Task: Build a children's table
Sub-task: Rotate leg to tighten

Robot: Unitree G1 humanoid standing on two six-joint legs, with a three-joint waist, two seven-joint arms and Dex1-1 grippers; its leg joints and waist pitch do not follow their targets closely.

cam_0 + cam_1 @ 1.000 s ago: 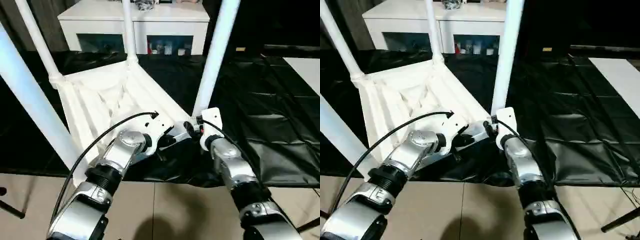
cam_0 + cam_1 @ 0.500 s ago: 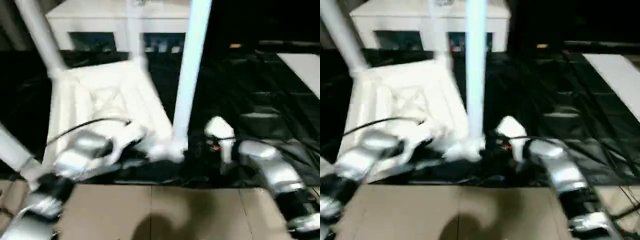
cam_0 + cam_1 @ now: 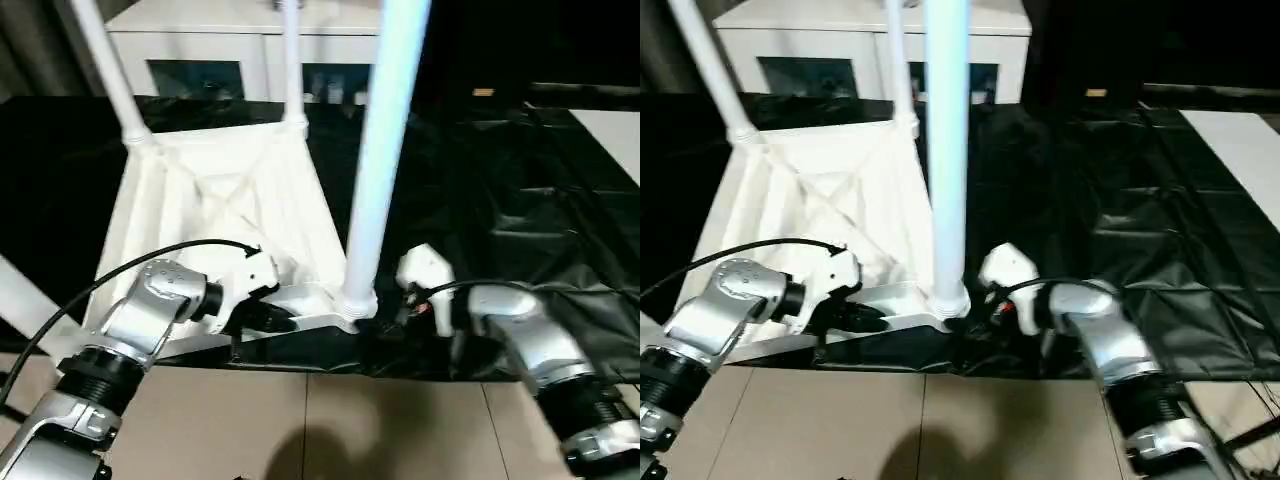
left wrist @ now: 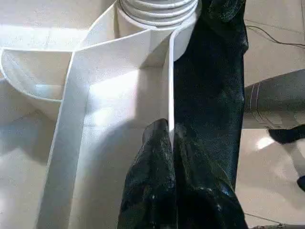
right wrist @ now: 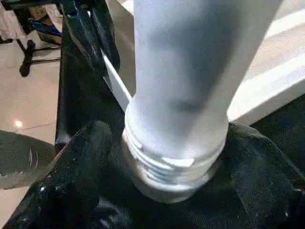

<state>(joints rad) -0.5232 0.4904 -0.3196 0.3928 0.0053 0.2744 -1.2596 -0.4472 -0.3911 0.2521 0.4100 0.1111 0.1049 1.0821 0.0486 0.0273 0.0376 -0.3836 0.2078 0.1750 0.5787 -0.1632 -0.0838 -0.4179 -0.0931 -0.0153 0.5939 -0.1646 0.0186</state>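
- The left pincer [image 4: 169,143] is pinched tight on a thin white rib at the near edge of the table top [image 3: 215,215]. One black finger sits on each side of the rib.
- The right pincer [image 5: 174,157] is spread wide around the bottom of the near leg [image 3: 385,130]. A black finger [image 5: 81,162] stands on each side of the leg's ribbed end. I cannot tell if they press on it.
- That leg stands straight up in the near corner socket [image 3: 352,303] of the top, between the two pincers.
- The table top lies upside down on the surface [image 3: 520,200], which has a black cover. Its ribbed underside faces up.
- Two more legs [image 3: 108,70] stand up from the far corners of the top. Another white leg shows at the left edge of the head view.
- A white cabinet [image 3: 215,50] with glass doors stands behind the surface.
- The floor [image 3: 350,430] in front is light tile.
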